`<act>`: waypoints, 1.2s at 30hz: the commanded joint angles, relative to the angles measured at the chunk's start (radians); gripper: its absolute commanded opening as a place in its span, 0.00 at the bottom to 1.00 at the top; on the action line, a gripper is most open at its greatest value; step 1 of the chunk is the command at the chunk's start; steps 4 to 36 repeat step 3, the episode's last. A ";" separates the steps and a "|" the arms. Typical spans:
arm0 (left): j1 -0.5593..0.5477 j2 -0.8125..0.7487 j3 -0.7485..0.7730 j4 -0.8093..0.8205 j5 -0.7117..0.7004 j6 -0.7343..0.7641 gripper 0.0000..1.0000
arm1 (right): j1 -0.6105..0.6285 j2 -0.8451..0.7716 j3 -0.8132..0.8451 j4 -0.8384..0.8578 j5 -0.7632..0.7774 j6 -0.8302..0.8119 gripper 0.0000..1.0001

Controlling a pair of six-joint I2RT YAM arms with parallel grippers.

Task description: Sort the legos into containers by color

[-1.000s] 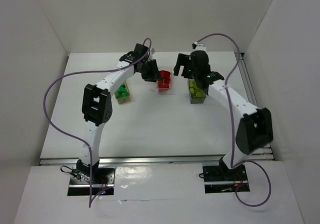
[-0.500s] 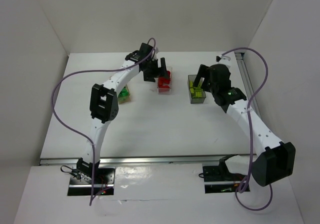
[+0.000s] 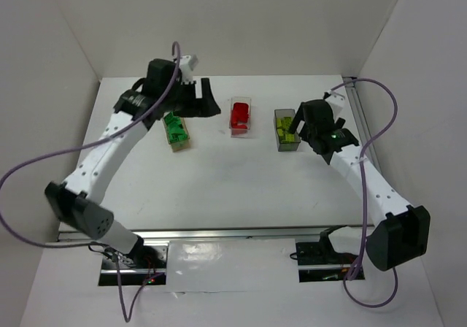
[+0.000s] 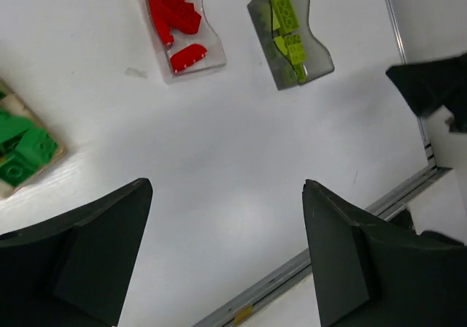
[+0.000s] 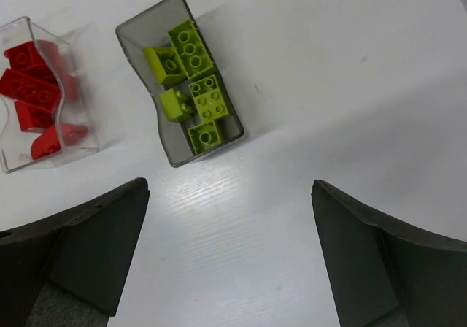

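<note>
With the left tool (image 4: 226,228) and right tool (image 5: 230,247) spread empty and the legos (image 5: 191,46) all binned, both should be withdrawn without the containers (image 5: 135,35) ahead being nudged.

Left wrist view: clear bin (image 4: 212,39) runs off the top edge; tan bin (image 4: 38,169), left of it, is cut by the left edge, its green legos (image 4: 22,148) partly out of frame. Top view: red legos (image 3: 239,114) in the clear bin too small to count singly.

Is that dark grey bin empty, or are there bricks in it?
Not empty: the dark grey bin holds several yellow-green bricks, plain in the right wrist view.
</note>
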 commanded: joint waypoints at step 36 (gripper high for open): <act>0.000 -0.232 -0.220 -0.012 -0.029 0.059 0.93 | -0.004 -0.046 -0.043 -0.030 0.031 0.013 1.00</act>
